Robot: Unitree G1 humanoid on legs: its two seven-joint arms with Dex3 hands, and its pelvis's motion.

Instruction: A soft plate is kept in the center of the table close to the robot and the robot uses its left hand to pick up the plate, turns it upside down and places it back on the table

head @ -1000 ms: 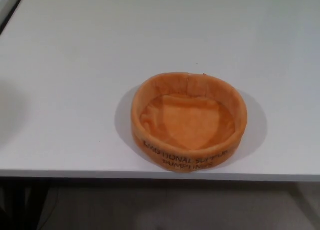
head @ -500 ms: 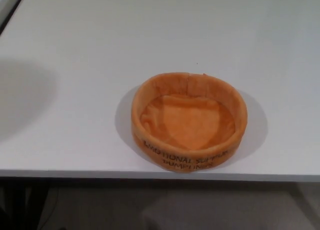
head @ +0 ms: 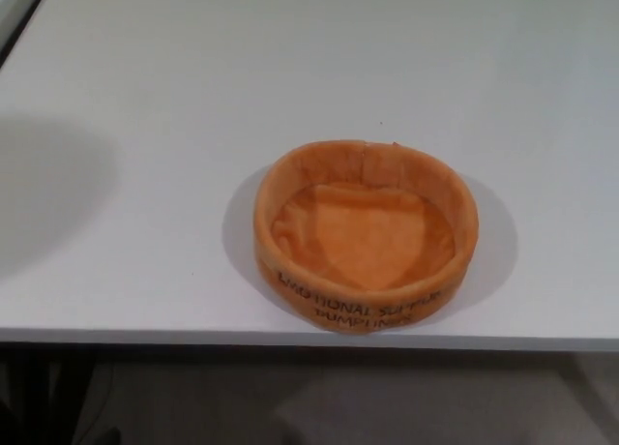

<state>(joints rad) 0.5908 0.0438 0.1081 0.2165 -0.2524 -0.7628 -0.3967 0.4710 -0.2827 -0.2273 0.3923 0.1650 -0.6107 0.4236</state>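
Sitting mouth-up, orange plate (head: 366,236) on table (head: 193,97).

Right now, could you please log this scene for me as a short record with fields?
object: orange soft plate
orientation: upright, open side up, empty
markings: dark printed lettering on the near outer wall, partly blurred
position: on the white table, close to its near edge
contact: nothing touching the plate
left hand: not in view
right hand: not in view
other: a soft shadow falls on the table at far left
task status: flip not yet begun
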